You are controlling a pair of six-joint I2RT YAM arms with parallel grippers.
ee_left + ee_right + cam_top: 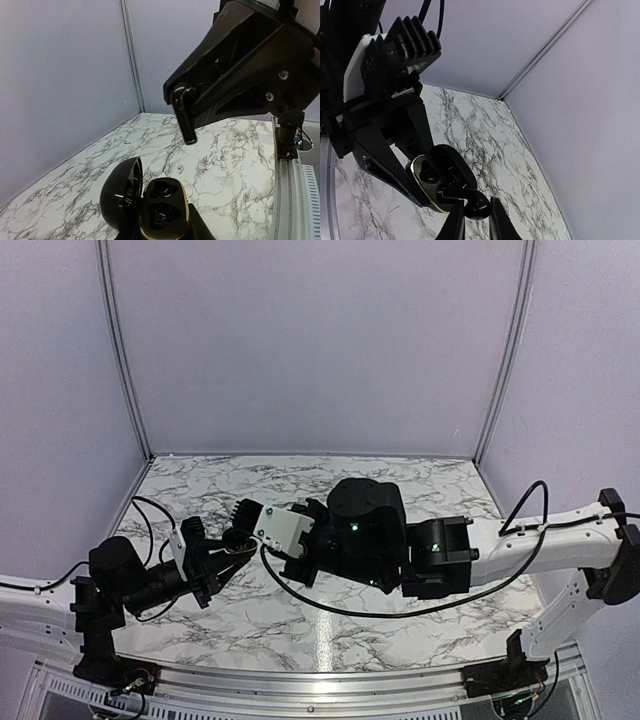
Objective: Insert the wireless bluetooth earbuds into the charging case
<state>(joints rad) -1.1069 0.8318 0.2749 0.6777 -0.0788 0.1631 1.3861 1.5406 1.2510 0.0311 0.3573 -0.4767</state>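
While the right gripper (186,97) pinches a small glossy black stemmed earbud (183,116) by its head, fingertips pressed together on it, the stem hangs down from the fingers, tilted only slightly off vertical. Straight beyond the stem tip, below it and a little to the side in the left wrist view, sits the rounded glossy black charging case with a gold rim (160,212), its two dark wells turned up toward the earbud and its domed lid (122,192) swung back out of the way. Clear air separates tip and wells. The left gripper (420,170) is clamped on the case, holding it above the white marble-patterned tabletop (235,165). Whether a second earbud already sits in a well is unclear. The coming move likely depends on lining the stem up with a well.
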